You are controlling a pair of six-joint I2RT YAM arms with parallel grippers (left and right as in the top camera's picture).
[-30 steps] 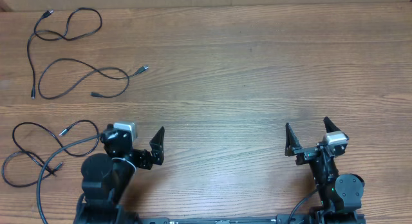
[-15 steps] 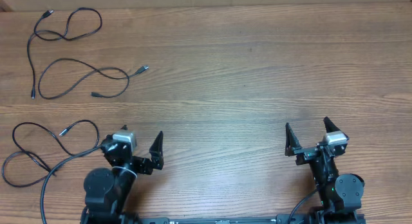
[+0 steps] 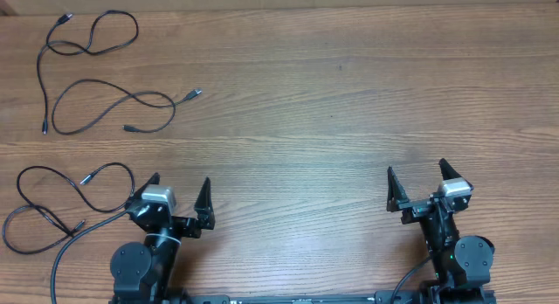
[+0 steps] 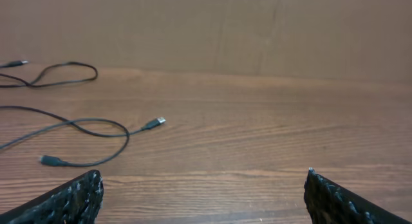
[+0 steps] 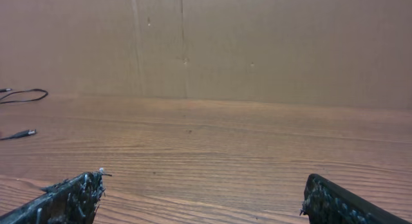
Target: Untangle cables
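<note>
So the three cables aren't knotted at all, they're lying as separate loose loops along the left edge of the counter (image 3: 332, 120). The top cable (image 3: 37, 81) is sitting in the far left corner. The middle cable (image 3: 113, 101) is curling just below it, with one silvery plug pointing toward the counter's middle. The near cable (image 3: 96, 173) is looping by the near left corner, right beside the left arm. It looks like it's crossing the arm's own thicker cord (image 3: 65, 243) there, but from overhead it's hard to tell.

The left hand (image 3: 180, 179) is hovering over the near edge with its fingers spread wide, gripping nothing. The right hand (image 3: 416, 168) is doing the same toward the near right corner, fingers apart and empty, well away from any cable.
</note>
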